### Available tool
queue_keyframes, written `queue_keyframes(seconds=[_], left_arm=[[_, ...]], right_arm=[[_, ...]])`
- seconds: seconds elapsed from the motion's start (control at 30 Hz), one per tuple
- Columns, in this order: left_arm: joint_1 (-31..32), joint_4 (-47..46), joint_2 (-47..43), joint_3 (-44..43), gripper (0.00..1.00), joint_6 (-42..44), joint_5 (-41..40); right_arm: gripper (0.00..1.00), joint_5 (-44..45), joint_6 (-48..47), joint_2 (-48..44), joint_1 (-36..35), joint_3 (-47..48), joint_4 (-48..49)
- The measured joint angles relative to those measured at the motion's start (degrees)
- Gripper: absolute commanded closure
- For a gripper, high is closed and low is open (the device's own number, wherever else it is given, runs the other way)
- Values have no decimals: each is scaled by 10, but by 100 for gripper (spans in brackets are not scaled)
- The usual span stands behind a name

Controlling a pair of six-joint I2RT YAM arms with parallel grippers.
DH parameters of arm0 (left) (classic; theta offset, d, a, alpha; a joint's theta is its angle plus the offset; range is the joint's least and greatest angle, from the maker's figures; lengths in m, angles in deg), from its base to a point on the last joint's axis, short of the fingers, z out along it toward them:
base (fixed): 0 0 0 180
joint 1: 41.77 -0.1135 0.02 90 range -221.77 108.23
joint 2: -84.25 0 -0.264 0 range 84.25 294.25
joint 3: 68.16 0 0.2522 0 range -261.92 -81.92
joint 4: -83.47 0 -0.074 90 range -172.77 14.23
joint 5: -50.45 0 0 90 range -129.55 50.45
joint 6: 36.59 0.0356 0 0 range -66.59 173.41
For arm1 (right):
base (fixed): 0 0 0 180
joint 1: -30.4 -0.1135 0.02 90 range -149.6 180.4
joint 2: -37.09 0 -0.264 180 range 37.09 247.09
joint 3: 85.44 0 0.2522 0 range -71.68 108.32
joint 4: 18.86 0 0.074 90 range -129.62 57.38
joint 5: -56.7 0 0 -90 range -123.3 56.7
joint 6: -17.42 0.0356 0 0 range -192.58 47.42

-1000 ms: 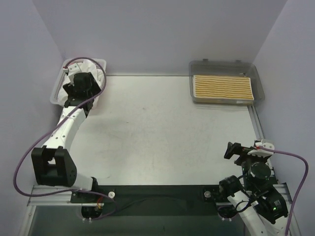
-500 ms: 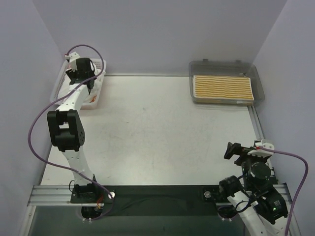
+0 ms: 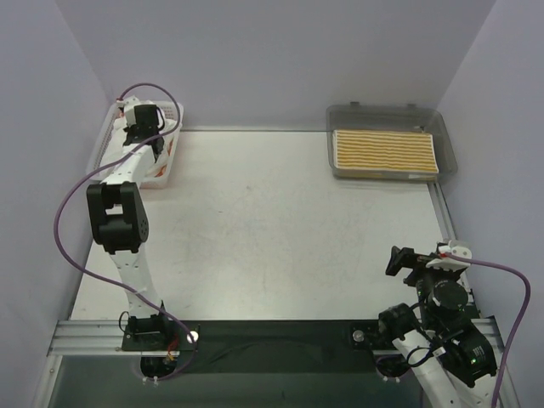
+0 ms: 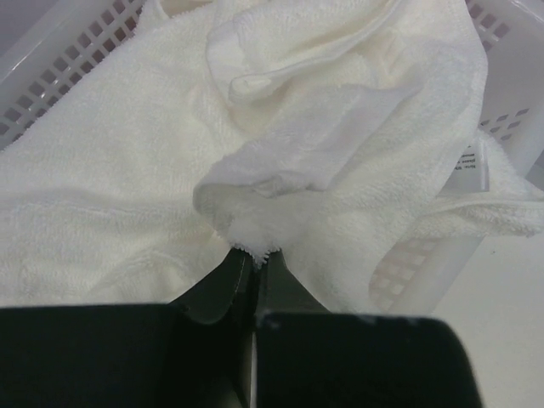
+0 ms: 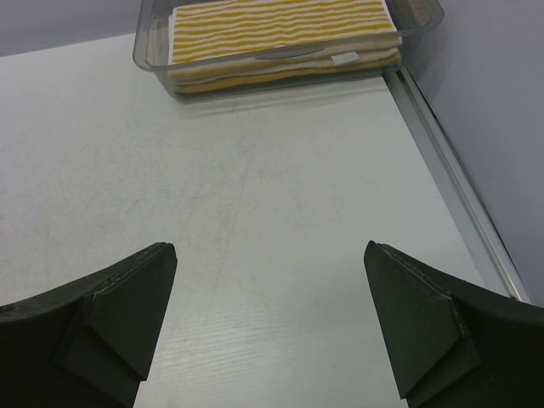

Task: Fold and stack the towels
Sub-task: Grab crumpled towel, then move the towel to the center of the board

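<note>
**Robot test cell, laboratory setting**
Plain white worktop boxed in by bare lilac partition walls. Left arm and right arm bolted to aluminium rail at near edge. Purple cable exposed.

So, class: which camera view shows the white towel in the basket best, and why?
The left wrist view: the white towel fills the frame, its folds clear, one pinched in the left hand. The top view shows only a white patch in the basket beside the arm. The right wrist view misses it.
</note>
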Motion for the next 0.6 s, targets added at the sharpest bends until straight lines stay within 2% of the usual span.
queue_keyframes(seconds=[0.2,0.3,0.47,0.6], left_arm=[[9,5,-38,-8,100,31,3],[32,20,-72,-61,100,60,3],[124,34,-119,-218,100,119,7],[221,34,-174,-282,100,152,16]], right_arm=[[0,-5,-2,0,1,0,0],[0,-9,-2,0,1,0,2],[0,-16,-3,0,1,0,3],[0,-20,-4,0,1,0,3]])
